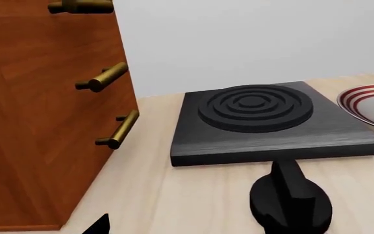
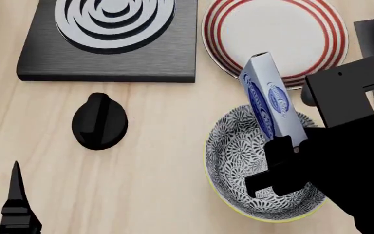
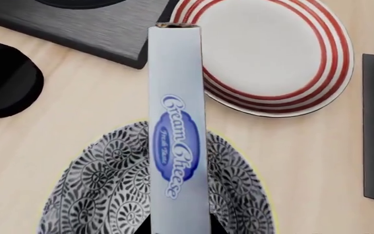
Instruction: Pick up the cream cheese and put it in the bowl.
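Observation:
The cream cheese [image 2: 271,100] [image 3: 177,141] is a pale grey-blue box with a dark blue oval label. It hangs tilted over the bowl [image 2: 235,156] [image 3: 102,190], a deep round bowl with a blue-and-white floral pattern and a yellowish rim. My right gripper [image 2: 283,144] [image 3: 177,229] is shut on the box's lower end, a black finger on each side. My left gripper [image 2: 11,204] shows only a black fingertip [image 1: 99,225] low over the table, far left of the bowl; its jaws stand apart with nothing between them.
A black stove plate [image 2: 109,41] [image 1: 271,122] with ring burner lies at the back, its black knob [image 2: 99,121] [image 1: 291,200] in front. A white plate with red rings [image 2: 274,36] [image 3: 274,53] sits behind the bowl. A wooden cabinet [image 1: 37,122] with brass handles stands at far left.

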Robot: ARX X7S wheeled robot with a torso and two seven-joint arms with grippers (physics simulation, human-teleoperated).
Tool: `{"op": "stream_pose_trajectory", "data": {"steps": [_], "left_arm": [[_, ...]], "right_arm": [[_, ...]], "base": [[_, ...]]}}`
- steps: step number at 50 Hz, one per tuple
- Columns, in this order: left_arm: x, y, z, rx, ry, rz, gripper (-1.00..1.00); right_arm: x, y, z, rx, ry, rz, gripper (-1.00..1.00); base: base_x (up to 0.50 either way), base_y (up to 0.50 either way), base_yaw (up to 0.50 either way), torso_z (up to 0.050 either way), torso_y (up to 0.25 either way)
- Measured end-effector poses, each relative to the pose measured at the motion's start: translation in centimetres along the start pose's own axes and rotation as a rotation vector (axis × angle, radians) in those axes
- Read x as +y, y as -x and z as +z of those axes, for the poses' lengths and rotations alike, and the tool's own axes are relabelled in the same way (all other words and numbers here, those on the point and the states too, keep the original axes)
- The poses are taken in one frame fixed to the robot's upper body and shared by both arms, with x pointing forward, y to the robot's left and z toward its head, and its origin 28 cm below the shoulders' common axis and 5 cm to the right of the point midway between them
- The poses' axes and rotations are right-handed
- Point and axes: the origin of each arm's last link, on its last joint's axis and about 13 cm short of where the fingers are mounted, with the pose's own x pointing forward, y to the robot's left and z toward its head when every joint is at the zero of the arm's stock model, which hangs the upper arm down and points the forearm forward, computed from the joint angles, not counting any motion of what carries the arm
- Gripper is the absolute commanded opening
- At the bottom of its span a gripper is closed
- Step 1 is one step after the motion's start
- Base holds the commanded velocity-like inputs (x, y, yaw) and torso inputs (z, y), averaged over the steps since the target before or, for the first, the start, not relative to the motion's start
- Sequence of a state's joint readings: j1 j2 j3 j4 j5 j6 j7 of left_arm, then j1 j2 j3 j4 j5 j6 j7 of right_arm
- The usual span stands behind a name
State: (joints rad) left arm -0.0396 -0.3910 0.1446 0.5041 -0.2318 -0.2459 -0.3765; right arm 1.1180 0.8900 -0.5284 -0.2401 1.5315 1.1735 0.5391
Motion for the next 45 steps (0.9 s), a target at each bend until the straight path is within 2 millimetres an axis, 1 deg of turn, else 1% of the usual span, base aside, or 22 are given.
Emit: {"op": "stream_pose_trajectory", "data": {"steps": [9,45], "left_arm": [[0.01,0.12,0.04,0.0,0.003,-0.002,1.0],[-0.09,0.37,-0.1,0.003,-0.002,-0.002,1.0]], "right_arm": [[0.18,0.25,-0.19,0.001,0.006,0.008,-1.0],[0.47,-0.35,-0.81,0.025,0.04,-0.002,-1.0]], "base": [[0.0,0.0,0.0,0.0,0.001],[0.0,0.0,0.0,0.0,0.001]]}}
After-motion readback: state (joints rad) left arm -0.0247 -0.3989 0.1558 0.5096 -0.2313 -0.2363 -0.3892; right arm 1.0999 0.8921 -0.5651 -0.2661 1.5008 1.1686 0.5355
